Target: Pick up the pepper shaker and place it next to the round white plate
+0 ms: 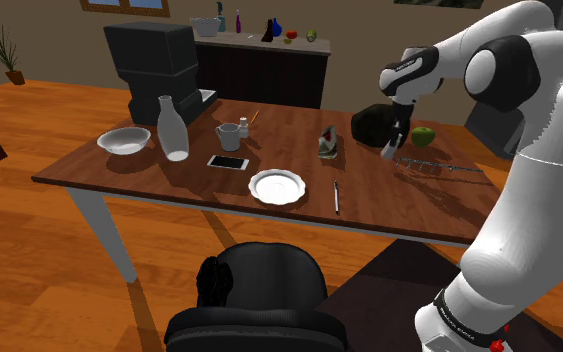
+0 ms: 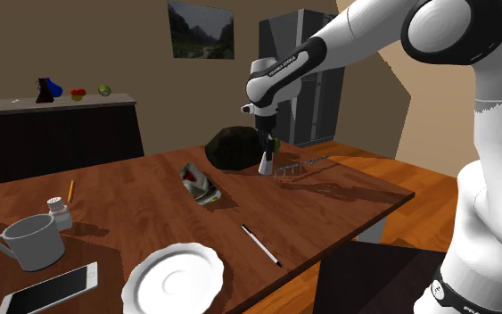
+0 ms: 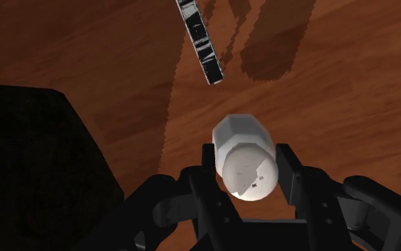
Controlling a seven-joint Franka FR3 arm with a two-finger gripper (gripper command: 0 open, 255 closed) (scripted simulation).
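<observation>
Starting at the shoulder view's left: white bowl [image 1: 124, 140], tall white bottle [image 1: 173, 128], white mug [image 1: 229, 135] with a small white pot [image 1: 241, 123] just behind, phone [image 1: 228, 162] lying flat. Further along, round white plate [image 1: 276, 186] near the front edge of the wooden table [image 1: 189, 180], pen [image 1: 336, 196] near it on the right, crumpled object [image 1: 329, 145] behind. Then a dark lump [image 1: 374, 122], and just beside it the gripper [image 1: 391, 148], jaws pinching the pepper shaker [image 1: 388, 153] across its body, low over the tabletop. Lifted or resting on the wood: cannot tell. Beyond, a green apple [image 1: 423, 136] and a metal link strip [image 1: 444, 167].

Seen along the hand: pale, faceted pepper shaker [image 3: 243, 142] clasped on both sides by the black fingers [image 3: 209, 164]. Probably light, rigid and smooth-walled, so apt to twist or slip under a loose squeeze; hardly fragile. Best taken at mid-height on opposite flats, kept upright, as here. Well apart from the plate, so a long carry leftward needed, clearing crumpled object and pen.
</observation>
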